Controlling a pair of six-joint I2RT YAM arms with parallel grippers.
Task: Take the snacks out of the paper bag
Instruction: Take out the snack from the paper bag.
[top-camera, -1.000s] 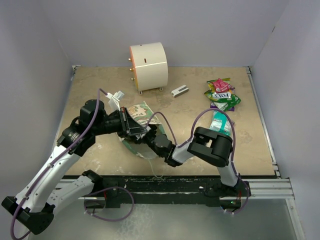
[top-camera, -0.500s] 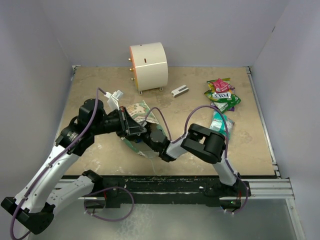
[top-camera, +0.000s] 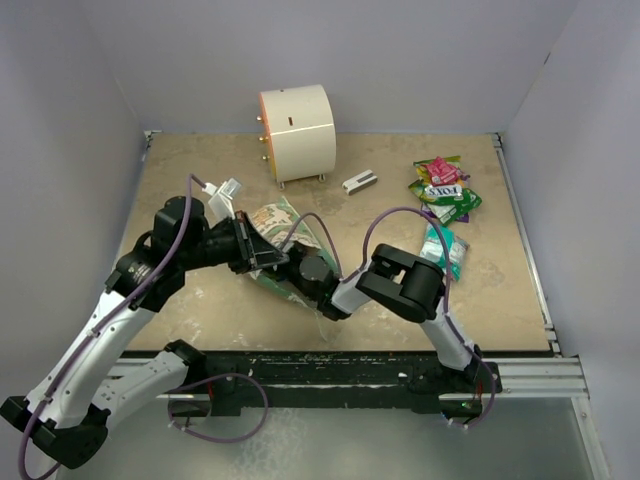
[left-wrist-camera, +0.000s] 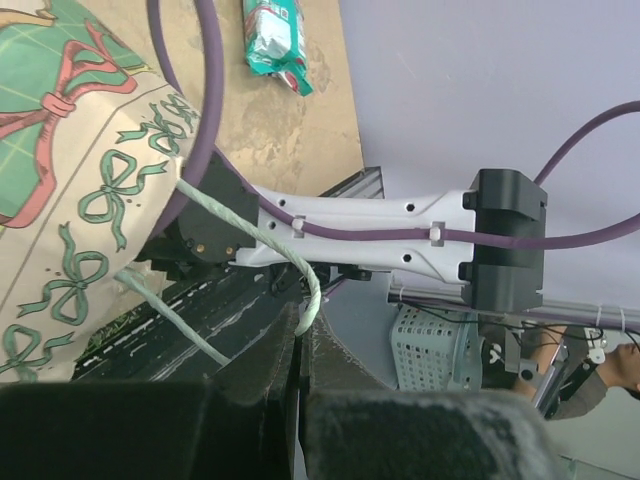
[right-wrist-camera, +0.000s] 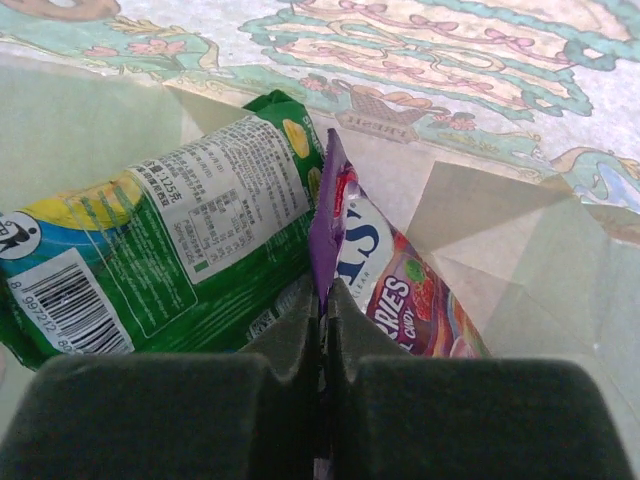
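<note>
Right gripper (right-wrist-camera: 323, 305), inside the paper bag (right-wrist-camera: 520, 260), was closed on the upper seam of the purple packet (right-wrist-camera: 400, 290), beside a green packet (right-wrist-camera: 200, 220). Left gripper (left-wrist-camera: 303, 340) was clamped on the bag's handle (left-wrist-camera: 255, 232). Packets judged light, slick and crushable; seam hold suitable.

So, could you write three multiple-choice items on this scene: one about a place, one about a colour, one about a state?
1. Seen from above, where does the snack pile lie?
A) near left B) far right C) centre

2. What colour is the packet that the right fingers pinch?
A) purple B) orange C) black

3. How are the left fingers?
A) wide open B) shut on the bag handle C) shut on a packet

Answers:
1 B: the top view shows the pile by the far right corner.
2 A: a purple edge sits between the fingers.
3 B: the handle cord runs between the closed fingers.
</note>
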